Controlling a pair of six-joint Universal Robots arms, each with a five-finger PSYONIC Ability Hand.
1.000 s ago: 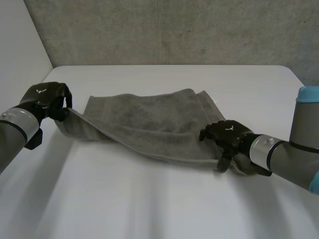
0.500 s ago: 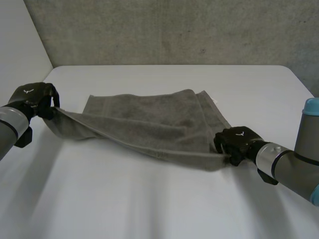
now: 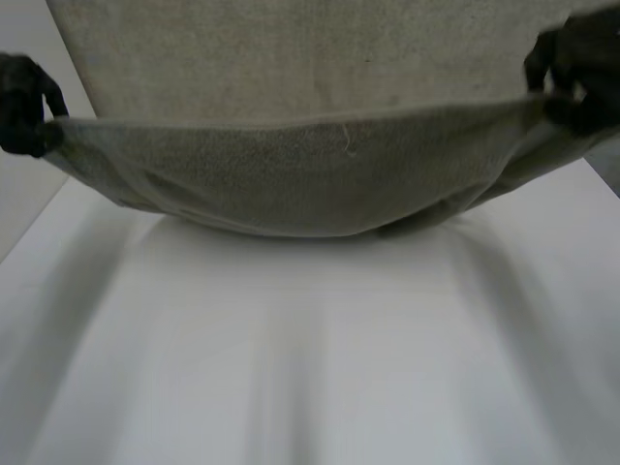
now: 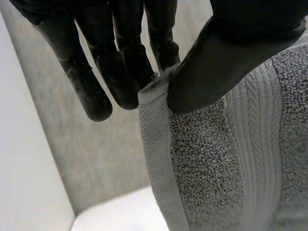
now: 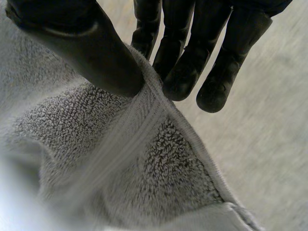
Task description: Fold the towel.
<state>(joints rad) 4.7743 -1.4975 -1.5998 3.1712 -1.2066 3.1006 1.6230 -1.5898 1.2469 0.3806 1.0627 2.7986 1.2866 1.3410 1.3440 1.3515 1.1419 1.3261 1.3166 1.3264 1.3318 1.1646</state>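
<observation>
Towel point(image 3: 310, 179) is held spread in the air above the white table point(image 3: 310, 368), with its middle sagging toward 6 o'clock. One upper corner is pinched at 9 o'clock by the left hand point(image 3: 21, 107), the other at 2 o'clock by the right hand point(image 3: 576, 68). In each wrist view the hemmed edge is clamped between thumb and fingers. The terry cloth is judged soft, limp and light, so drooping is expected wherever support is lacking. Corners by the firmer woven band are best gripped.
</observation>
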